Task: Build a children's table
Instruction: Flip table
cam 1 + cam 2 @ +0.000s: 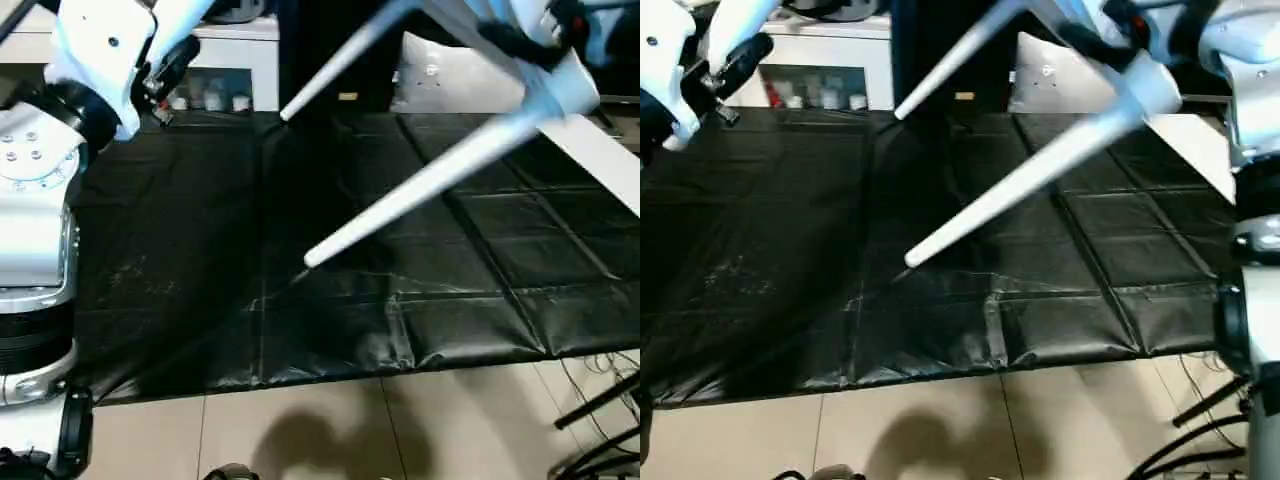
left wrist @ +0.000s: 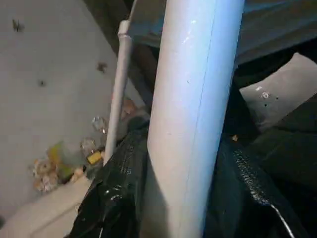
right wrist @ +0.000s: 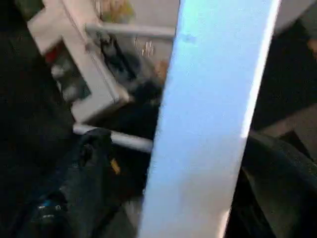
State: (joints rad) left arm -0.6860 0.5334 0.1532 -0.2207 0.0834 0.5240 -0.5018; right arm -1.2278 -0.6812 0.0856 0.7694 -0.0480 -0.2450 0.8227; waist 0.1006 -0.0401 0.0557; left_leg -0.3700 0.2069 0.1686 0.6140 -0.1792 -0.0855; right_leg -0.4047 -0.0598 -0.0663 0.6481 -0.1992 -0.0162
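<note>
The children's table hangs tilted at the upper right over the black sheet. Its white tabletop [image 1: 600, 160] shows as a slanted edge. Two fitted legs point down and left: a near leg [image 1: 420, 190] and a far leg [image 1: 345, 60]. My right gripper [image 1: 1110, 35] is at the corner where the near leg [image 3: 208, 124] joins the top. At the upper left my left gripper [image 1: 735, 60] is shut on a third fitted leg [image 2: 190, 124], which rises out of the picture's top.
A black plastic sheet [image 1: 200, 260] covers a worktable, with bare tiles [image 1: 400, 430] in front. A grey cushion [image 1: 430, 70] lies at the back. A white shelf [image 1: 235, 60] with small items stands behind. Cables and a stand [image 1: 600, 420] lie at the lower right.
</note>
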